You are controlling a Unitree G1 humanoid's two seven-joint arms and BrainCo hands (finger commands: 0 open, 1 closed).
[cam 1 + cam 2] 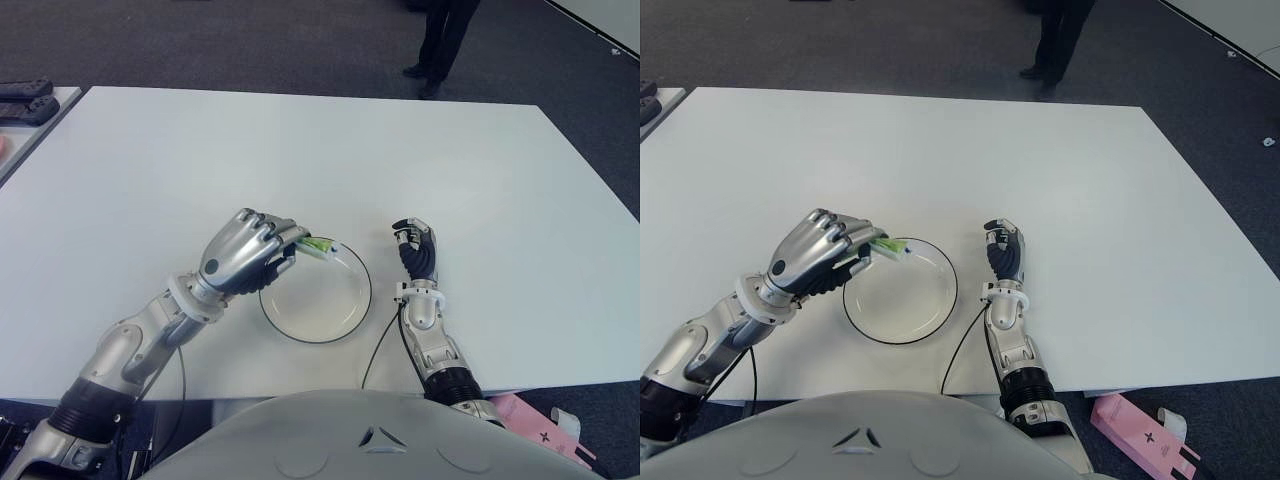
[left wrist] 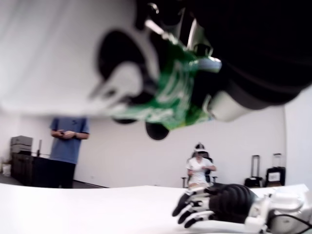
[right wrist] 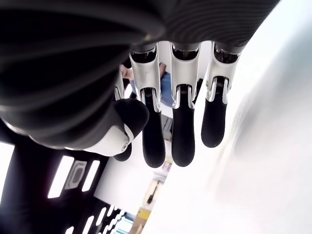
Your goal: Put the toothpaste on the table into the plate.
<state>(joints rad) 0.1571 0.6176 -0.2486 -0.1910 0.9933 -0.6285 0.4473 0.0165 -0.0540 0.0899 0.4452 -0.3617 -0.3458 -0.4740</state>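
**Holding the toothpaste at the plate's rim**

Gripping the toothpaste (image 1: 318, 245), our left hand (image 1: 245, 255) sits with its knuckles up and fingers curled tight around the green and white tube, whose free end pokes out over the upper left edge of the plate (image 1: 345, 322). The left forearm runs back and down toward the near left corner of the white table (image 1: 480, 170). We cannot tell from the eye views whether the tube touches the rim.

Our right hand (image 1: 417, 252) shows just to the right of the plate, forearm pointing away from the body, fingers loosely curled and holding nothing.

The left wrist view adds what the eye views hide: the underside of the grasp, with the green tube (image 2: 175, 95) pinched between fingertips (image 2: 124, 80) and palm. It also shows our right hand (image 2: 214, 204) farther off at table level, a standing person (image 2: 68, 151) in a blue top, and a seated person (image 2: 199, 169) in white by the far wall. The right wrist view shows that hand's own fingers (image 3: 183, 122), side by side, and empty. The eye views show a person's dark legs (image 1: 442, 45) beyond the table's far edge.
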